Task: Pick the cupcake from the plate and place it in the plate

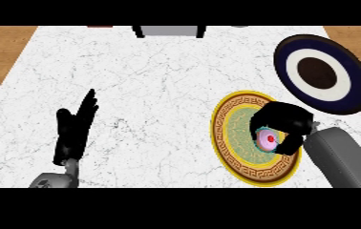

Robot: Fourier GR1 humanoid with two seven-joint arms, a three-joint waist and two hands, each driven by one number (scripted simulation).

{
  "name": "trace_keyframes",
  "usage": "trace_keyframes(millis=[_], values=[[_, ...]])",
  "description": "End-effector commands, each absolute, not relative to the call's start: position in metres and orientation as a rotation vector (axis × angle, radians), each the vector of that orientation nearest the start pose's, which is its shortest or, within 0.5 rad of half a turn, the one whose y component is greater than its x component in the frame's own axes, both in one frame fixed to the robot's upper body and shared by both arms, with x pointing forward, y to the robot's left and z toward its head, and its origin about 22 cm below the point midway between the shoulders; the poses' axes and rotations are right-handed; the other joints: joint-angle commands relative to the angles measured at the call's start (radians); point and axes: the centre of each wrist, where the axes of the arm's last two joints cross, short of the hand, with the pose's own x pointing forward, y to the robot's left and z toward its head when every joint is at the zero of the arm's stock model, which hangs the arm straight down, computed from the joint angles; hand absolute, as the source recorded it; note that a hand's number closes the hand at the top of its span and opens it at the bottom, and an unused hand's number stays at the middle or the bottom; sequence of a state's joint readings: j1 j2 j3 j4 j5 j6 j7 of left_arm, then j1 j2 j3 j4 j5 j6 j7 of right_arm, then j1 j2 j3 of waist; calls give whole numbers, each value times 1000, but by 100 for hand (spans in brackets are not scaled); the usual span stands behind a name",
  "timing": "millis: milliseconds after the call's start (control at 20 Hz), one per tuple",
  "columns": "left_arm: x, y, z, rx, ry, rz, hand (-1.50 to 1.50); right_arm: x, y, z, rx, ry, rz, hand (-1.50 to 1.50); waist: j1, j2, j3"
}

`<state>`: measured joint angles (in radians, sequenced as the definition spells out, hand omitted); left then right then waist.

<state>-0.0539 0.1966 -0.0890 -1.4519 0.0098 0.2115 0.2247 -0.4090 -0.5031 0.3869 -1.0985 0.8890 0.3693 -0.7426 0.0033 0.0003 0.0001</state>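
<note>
Cupcake (pixel 270 139) sits on the gold-rimmed plate (pixel 233 154), right hand (pixel 285 120) curled around it; a tilted lift toward the dark-blue plate (pixel 292 75) could spill it. Left hand (pixel 74 128) rests open.

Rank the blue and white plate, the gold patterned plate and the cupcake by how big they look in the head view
1. Blue and white plate and gold patterned plate: they look alike, and the blue one is cut off at the edge, so no ranking.
2. Cupcake: clearly smallest, partly hidden by the right hand curled round it.
</note>
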Motion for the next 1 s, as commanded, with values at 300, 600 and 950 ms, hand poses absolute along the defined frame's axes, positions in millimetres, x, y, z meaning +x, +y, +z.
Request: trace_keyframes(millis=[300, 600, 950], values=[[255, 251, 6, 239, -1291, -24, 0, 349, -283, 46, -195, -1641, 1716, 150, -2, -2, 0], [248, 258, -4, 247, -1285, -26, 0, 343, -293, 26, -773, -1579, 1359, 150, -11, -4, 0], [246, 251, -8, 255, -1273, -16, 0, 332, -272, 54, -987, -1741, 1092, 150, -20, -7, -1]])
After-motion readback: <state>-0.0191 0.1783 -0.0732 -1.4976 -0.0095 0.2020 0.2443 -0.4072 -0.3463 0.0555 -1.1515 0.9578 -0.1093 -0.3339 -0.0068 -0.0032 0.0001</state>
